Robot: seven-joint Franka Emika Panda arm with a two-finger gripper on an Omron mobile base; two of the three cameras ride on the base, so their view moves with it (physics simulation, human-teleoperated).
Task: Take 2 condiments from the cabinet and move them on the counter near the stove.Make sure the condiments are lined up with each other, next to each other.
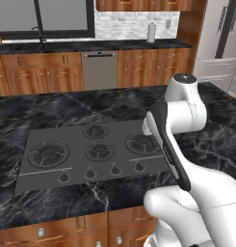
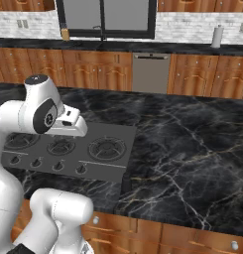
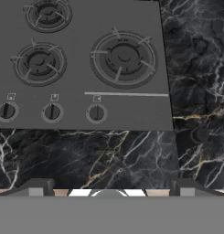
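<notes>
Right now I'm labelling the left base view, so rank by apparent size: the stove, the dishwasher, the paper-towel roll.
1. Stove, largest by far, though it's nearest the camera.
2. Dishwasher, on the far wall.
3. Paper-towel roll, smallest, also far back.

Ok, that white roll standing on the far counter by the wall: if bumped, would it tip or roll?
The roll stands upright and looks taller than wide, so a push near its top would probably tip it. Once down, its round side would likely roll along the far counter. Probably light, but too small to tell.
</notes>
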